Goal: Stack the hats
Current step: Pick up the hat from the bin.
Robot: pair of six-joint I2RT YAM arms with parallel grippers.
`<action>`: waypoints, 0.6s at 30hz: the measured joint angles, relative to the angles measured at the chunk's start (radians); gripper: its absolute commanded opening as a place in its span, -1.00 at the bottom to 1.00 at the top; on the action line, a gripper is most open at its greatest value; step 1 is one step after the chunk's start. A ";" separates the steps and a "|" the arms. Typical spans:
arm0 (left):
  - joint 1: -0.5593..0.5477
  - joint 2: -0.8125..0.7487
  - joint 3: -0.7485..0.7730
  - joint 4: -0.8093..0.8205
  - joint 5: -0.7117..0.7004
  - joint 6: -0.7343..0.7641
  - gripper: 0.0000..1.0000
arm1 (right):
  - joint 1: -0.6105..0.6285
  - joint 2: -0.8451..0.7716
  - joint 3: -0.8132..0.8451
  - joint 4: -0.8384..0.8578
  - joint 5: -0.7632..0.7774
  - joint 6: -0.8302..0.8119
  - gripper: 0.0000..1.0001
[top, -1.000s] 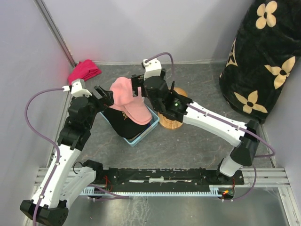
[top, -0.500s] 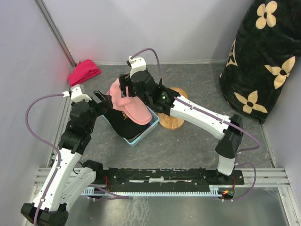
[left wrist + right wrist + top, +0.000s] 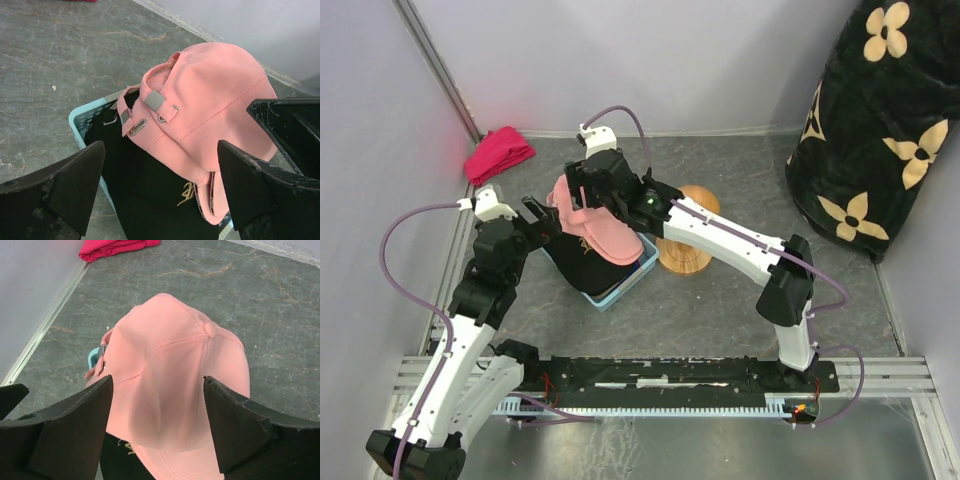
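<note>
A light pink cap (image 3: 600,228) lies on top of a black cap with a gold logo (image 3: 582,266), both in a light blue basket (image 3: 628,285). My left gripper (image 3: 542,222) is open and empty at the caps' left side. In its wrist view (image 3: 160,192) the pink cap's back strap (image 3: 150,102) and the black cap (image 3: 150,200) lie between its fingers. My right gripper (image 3: 582,192) is open and empty over the back of the pink cap. In its wrist view (image 3: 157,427) it straddles the pink crown (image 3: 175,360). The other hat is partly in view.
A round wooden stand (image 3: 688,258) stands right of the basket, partly under my right arm. A red-pink cloth bundle (image 3: 498,152) lies at the back left by the wall. A large black bag with cream flowers (image 3: 885,120) fills the back right corner.
My right gripper has swung left and down, from the pink cap's right side to over its crown. My left gripper has dropped slightly toward the caps. The caps have not moved.
</note>
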 measured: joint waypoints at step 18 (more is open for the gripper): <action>0.001 0.005 -0.021 0.007 0.000 0.000 0.98 | -0.081 0.060 0.083 -0.015 -0.130 0.005 0.25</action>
